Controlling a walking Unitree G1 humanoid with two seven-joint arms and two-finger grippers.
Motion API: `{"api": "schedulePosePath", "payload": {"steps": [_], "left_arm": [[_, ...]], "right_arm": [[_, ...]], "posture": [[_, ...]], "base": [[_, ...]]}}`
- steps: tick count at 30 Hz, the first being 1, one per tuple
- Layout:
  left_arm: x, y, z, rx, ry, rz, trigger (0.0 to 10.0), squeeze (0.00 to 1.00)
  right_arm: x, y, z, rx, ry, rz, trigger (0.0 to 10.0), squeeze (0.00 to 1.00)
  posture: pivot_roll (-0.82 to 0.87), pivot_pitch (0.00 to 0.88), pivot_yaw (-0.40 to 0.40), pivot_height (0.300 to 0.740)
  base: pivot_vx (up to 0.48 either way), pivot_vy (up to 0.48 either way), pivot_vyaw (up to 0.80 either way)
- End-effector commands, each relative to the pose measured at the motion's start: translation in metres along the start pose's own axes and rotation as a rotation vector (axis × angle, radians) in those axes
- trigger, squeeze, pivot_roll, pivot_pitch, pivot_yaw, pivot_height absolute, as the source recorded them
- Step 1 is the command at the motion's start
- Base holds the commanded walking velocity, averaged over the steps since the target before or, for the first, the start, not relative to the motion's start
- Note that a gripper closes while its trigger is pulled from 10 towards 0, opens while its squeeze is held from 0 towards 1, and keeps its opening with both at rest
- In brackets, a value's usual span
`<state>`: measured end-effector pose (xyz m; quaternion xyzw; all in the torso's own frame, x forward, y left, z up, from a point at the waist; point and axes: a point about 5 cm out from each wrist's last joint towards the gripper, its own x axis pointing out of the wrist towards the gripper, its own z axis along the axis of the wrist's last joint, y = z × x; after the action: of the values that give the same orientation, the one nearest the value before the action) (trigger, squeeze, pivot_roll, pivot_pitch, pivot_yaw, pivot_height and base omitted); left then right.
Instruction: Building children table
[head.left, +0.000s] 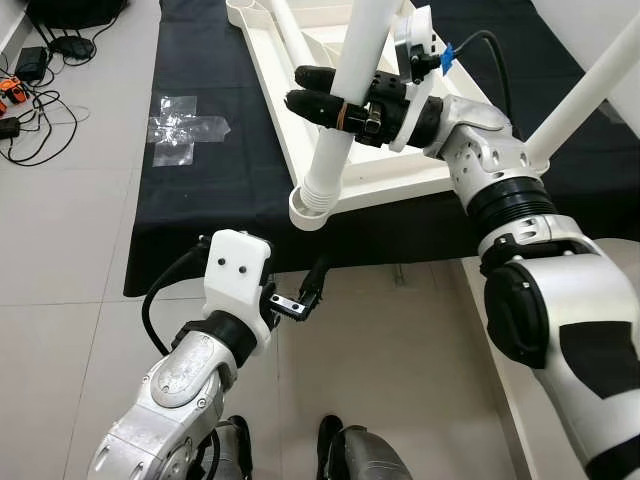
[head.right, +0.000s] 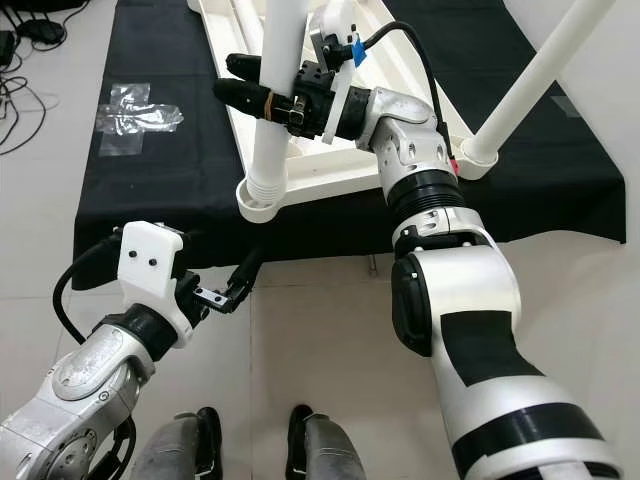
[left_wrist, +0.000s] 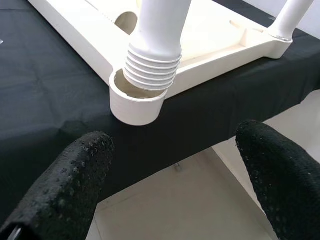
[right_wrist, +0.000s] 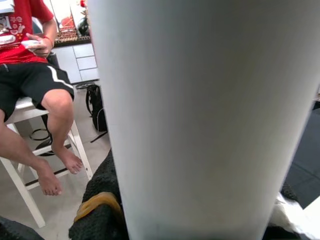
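A white children's table top (head.left: 300, 110) lies upside down on a black cloth (head.left: 210, 190). A white leg (head.left: 345, 100) stands tilted with its ribbed end (left_wrist: 152, 67) in the near corner socket (left_wrist: 136, 102). My right gripper (head.left: 318, 95) is shut on this leg at mid height, one black finger on each side. A second leg (head.left: 590, 85) stands in the socket at the right corner. My left gripper (head.left: 308, 292) hangs open below the cloth's front edge, short of the socket, with nothing between its fingers (left_wrist: 75, 175).
Clear tape (head.left: 185, 125) is stuck on the cloth at the left. Cables (head.left: 40, 90) lie on the grey tiles at far left. A person (right_wrist: 35, 75) in a red shirt sits on a white stool beyond the leg in the right wrist view.
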<state>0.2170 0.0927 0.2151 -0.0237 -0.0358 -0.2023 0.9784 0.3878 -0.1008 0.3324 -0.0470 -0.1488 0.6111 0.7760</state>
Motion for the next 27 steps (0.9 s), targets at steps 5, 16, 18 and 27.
{"api": "schedulePosePath", "payload": {"steps": [5, 16, 18, 27], "left_arm": [[-0.003, -0.001, 0.001, 0.004, 0.001, -0.004, 10.0, 0.0], [-0.003, -0.001, 0.002, 0.005, 0.0, -0.006, 10.0, 0.0], [-0.002, -0.001, 0.002, 0.002, -0.001, -0.006, 10.0, 0.0], [-0.002, -0.002, 0.001, 0.003, 0.001, -0.006, 10.0, 0.0]], "right_arm": [[-0.002, 0.003, -0.009, 0.011, 0.007, 0.021, 10.0, 0.0], [0.007, 0.006, -0.011, 0.002, 0.001, 0.031, 10.0, 0.0], [0.011, 0.007, -0.009, -0.002, -0.004, 0.032, 10.0, 0.0], [0.014, 0.007, -0.008, -0.011, -0.005, 0.032, 10.0, 0.0]], "posture": [[0.08, 0.289, -0.107, 0.74], [0.08, 0.29, -0.106, 0.74], [0.08, 0.29, -0.107, 0.74], [0.08, 0.29, -0.112, 0.74]], "base": [[0.0, 0.0, 0.0], [0.0, 0.0, 0.0], [0.0, 0.0, 0.0], [0.0, 0.0, 0.0]]}}
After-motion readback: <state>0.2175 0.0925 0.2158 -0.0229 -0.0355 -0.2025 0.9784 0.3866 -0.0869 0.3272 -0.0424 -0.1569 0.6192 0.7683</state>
